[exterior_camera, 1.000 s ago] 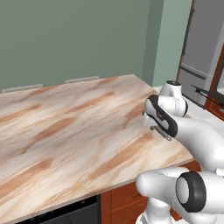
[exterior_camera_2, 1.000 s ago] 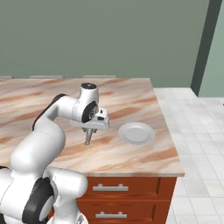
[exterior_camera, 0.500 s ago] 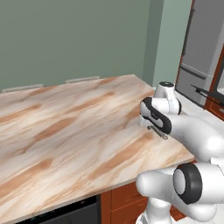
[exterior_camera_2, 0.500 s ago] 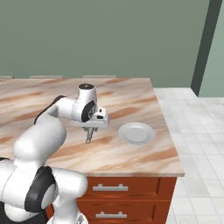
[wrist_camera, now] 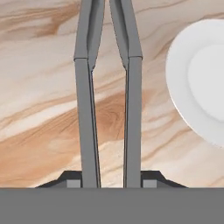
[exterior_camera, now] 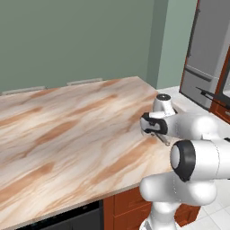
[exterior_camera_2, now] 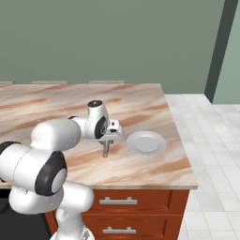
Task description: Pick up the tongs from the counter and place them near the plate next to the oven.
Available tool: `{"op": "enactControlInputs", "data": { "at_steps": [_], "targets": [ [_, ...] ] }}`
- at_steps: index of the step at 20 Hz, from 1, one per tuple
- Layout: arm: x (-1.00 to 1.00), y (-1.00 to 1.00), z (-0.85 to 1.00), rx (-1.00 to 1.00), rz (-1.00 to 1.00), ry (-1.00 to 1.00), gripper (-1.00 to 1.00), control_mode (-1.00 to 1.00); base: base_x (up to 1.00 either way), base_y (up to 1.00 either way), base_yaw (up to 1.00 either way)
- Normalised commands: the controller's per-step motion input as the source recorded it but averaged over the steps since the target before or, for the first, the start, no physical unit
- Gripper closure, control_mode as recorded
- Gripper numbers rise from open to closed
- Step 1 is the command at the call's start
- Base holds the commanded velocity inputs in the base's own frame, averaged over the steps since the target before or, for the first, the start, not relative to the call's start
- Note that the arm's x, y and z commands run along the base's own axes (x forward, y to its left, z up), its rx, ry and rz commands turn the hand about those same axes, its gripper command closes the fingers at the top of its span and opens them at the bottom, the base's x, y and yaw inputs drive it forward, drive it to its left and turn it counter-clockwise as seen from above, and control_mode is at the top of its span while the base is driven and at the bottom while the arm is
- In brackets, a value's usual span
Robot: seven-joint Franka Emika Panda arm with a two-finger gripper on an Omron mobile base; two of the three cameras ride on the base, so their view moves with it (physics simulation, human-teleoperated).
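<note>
The counter (exterior_camera_2: 140, 173), a glossy marble-look slab over reddish-brown cabinets (exterior_camera_2: 136, 206), carries the work. One slab is in view.

One white arm reaches out over the counter near its right-hand end, with the wrist turned downward so the gripper (exterior_camera_2: 107, 146) points at the surface. This attitude suits a lowering move rather than a carry.

One white plate (exterior_camera_2: 146, 142) lies flat on the counter, just beside the gripper on its right in the right base view. In the hand view the plate (wrist_camera: 201, 78) sits at the right edge, apart from the held utensil.

One pair of tongs (wrist_camera: 108, 96) is in the grip: two long dark grey arms run across the hand view, side by side, with a narrow gap between them. They stretch roughly level below the hand, over the slab; from the right base view the tongs (exterior_camera_2: 106, 151) appear close to the surface, though contact cannot be confirmed.

The fingers (wrist_camera: 72, 178) are closed against the outsides of the two arms, holding them pinched nearly together.

Judgement: the tongs are positioned near the plate; release is the outstanding step.
</note>
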Motion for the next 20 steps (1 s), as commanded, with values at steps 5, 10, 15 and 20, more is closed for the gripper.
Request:
{"op": "enactControlInputs", "data": {
  "at_steps": [5,10,15,20],
  "targets": [
    [0.5,-0.29,-0.28,0.02,0.04,0.11,1.0,-1.0,0.0,0.0,0.0],
    [0.5,-0.14,-0.23,0.05,0.03,0.0,1.0,-1.0,0.0,0.0,0.0],
    [0.19,-0.01,-0.39,0.0,0.0,0.0,-1.0,-1.0,0.0,0.0,0.0],
    [-0.01,0.05,-0.02,0.0,0.0,-0.01,-1.0,-1.0,0.0,0.0,0.0]
  ]
}}
